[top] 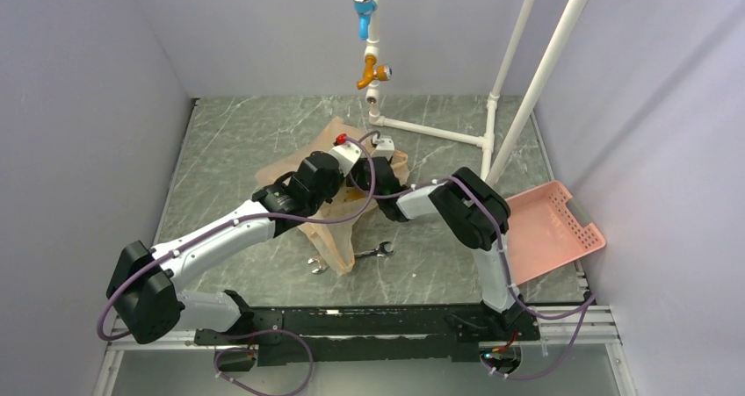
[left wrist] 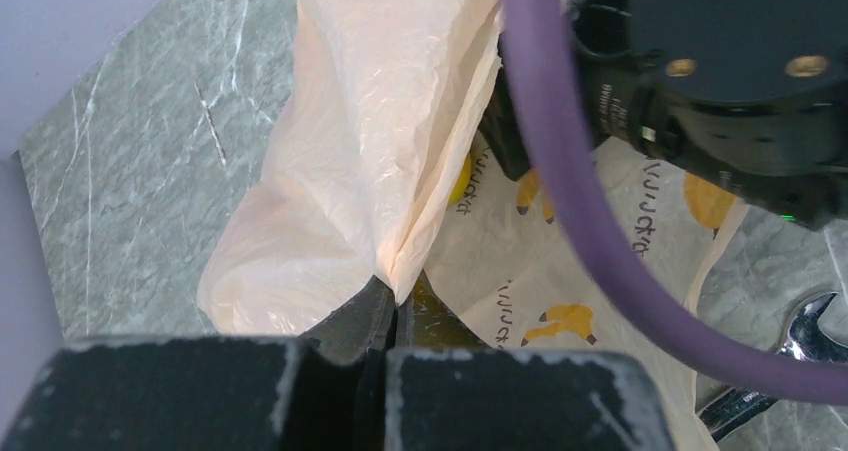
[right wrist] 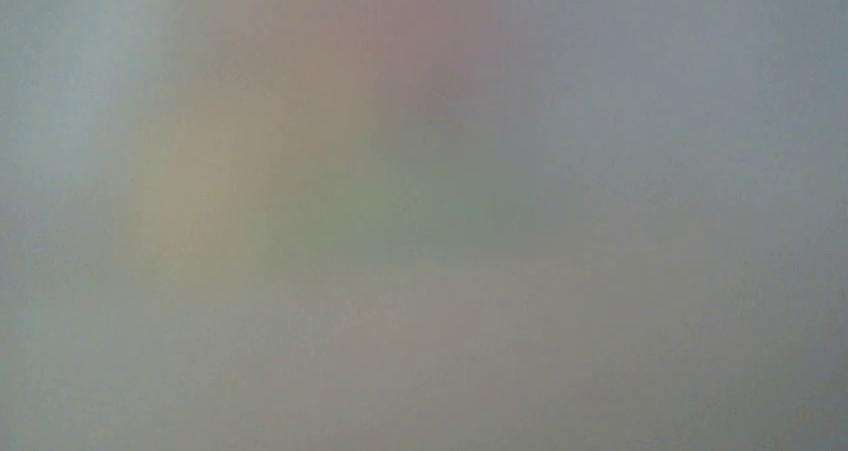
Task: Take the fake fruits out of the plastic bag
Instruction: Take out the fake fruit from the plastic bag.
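The peach plastic bag (top: 337, 231) (left wrist: 360, 121) lies crumpled at mid-table. My left gripper (top: 356, 173) (left wrist: 400, 296) is shut on a fold of its rim and holds that fold up. My right arm's black wrist (top: 391, 198) (left wrist: 740, 81) reaches into the bag mouth, and its fingers are hidden by the plastic. The right wrist view is only a grey-orange blur. Of the fake fruits I see a sliver of a yellow one (left wrist: 462, 179) inside the bag. A small red thing (top: 340, 139) sits on my left wrist.
One wrench lies partly under the bag; one end (left wrist: 805, 331) shows in the left wrist view. A pink slotted basket (top: 553, 229) sits at the right. A white pipe frame (top: 439, 133) with a blue tap (top: 364, 10) stands behind.
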Tool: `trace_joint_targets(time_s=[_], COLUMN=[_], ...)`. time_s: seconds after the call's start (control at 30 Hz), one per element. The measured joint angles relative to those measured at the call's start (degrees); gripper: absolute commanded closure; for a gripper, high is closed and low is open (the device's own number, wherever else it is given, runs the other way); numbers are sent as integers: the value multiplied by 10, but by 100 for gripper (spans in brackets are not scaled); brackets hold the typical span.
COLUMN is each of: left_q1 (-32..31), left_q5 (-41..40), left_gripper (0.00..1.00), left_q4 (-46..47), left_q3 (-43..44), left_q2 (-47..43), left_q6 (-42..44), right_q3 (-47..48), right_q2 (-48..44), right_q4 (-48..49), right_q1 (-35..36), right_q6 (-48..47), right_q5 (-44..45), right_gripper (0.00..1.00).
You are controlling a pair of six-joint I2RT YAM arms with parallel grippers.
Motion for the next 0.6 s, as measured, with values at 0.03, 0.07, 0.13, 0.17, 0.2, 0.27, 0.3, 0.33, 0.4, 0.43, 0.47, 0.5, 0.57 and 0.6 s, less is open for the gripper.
trace_joint_targets(time_s=[0.03, 0.07, 0.13, 0.17, 0.2, 0.27, 0.3, 0.33, 0.4, 0.43, 0.47, 0.5, 0.57, 0.6], left_q1=[0, 0, 0, 0, 0, 0, 0, 0, 0, 0, 0, 0, 0, 0], left_q5=[0, 0, -1, -2, -2, -2, -2, -4, -7, -7, -8, -10, -15, -19], left_gripper=[100, 100, 100, 100, 100, 100, 100, 100, 100, 100, 100, 100, 100, 100], left_q4=[0, 0, -1, -1, -2, -5, -5, -5, -5, -4, -4, -5, -4, -4], left_q3=[0, 0, 0, 0, 0, 1, 1, 2, 3, 3, 3, 3, 3, 3], left_q2=[0, 0, 0, 0, 0, 0, 0, 1, 1, 1, 1, 1, 1, 1], left_q6=[0, 0, 0, 0, 0, 0, 0, 0, 1, 1, 1, 1, 2, 4], right_q3=[-14, -28, -60, -74, -86, -114, -122, -130, -141, -145, -150, -154, -162, -166], right_q2=[-7, -16, -41, -56, -68, -106, -120, -137, -168, -182, -195, -208, -233, -244], right_q4=[10, 18, 24, 27, 29, 33, 33, 33, 32, 32, 31, 27, 9, -1], right_q1=[-1, -1, -1, 0, 0, 3, 5, 8, 13, 16, 18, 21, 29, 33], right_q6=[-9, -16, -28, -31, -34, -38, -38, -38, -37, -35, -33, -32, -28, -27], right_q5=[-6, -16, -38, -49, -61, -86, -95, -107, -133, -147, -163, -179, -199, -205], right_gripper=[60, 62, 68, 71, 73, 78, 79, 81, 86, 91, 94, 96, 100, 100])
